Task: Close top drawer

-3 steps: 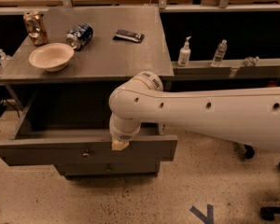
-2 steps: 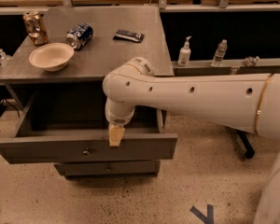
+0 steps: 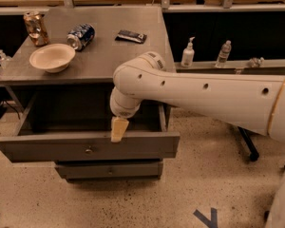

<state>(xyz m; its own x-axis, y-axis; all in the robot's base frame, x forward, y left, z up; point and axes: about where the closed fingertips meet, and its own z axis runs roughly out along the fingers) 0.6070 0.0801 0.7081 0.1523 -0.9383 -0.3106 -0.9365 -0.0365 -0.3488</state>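
The matt tan claw (image 3: 119,129) hangs over the front of the matt grey-painted wooden top drawer (image 3: 47,148).

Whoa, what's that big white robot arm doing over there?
The robot's white arm reaches down to the top drawer, which stands wide open. Its hand is at the upper edge of the drawer's front, close to the knob. It looks set to push the drawer shut.

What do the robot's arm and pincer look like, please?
The arm is a thick, smooth white tube with small dark holes along it, a rounded joint and a thin yellow ring toward its base. The pincer, at the front panel of the top drawer, is a pale tan, tapering piece.
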